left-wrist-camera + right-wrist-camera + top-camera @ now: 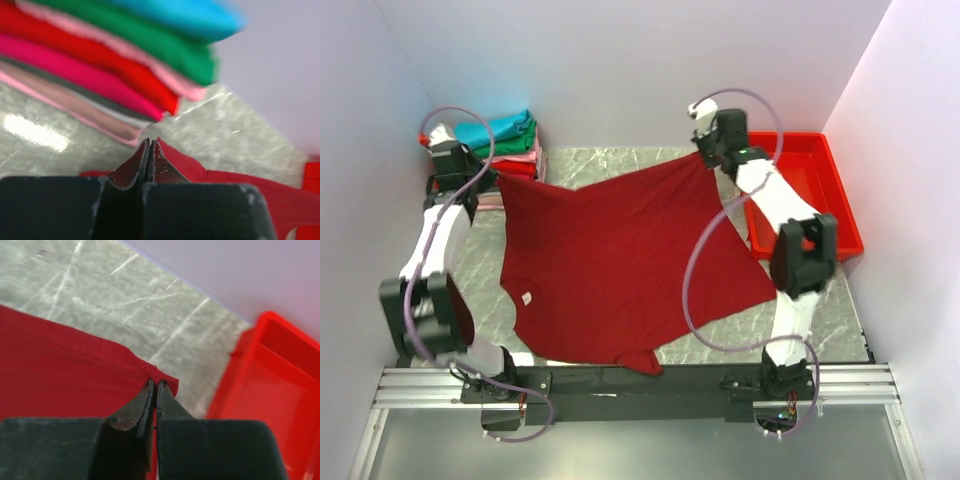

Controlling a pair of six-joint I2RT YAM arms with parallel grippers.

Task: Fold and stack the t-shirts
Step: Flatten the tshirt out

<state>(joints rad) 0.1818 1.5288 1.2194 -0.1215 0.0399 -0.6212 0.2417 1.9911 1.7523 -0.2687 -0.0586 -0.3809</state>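
Observation:
A large dark red t-shirt (620, 260) is stretched over the table, its white neck label (526, 297) at the near left. My left gripper (492, 180) is shut on its far left corner (175, 157), just in front of the stack of folded t-shirts (510, 140). My right gripper (702, 155) is shut on its far right corner (162, 376), lifted above the table. The stack shows teal, green, pink, red, magenta and grey layers in the left wrist view (125, 55).
A bright red plastic tray (815, 190) stands at the right, close to the right arm; it also shows in the right wrist view (270, 390). White walls close in the back and sides. The shirt's near hem hangs over the table's front edge (640, 362).

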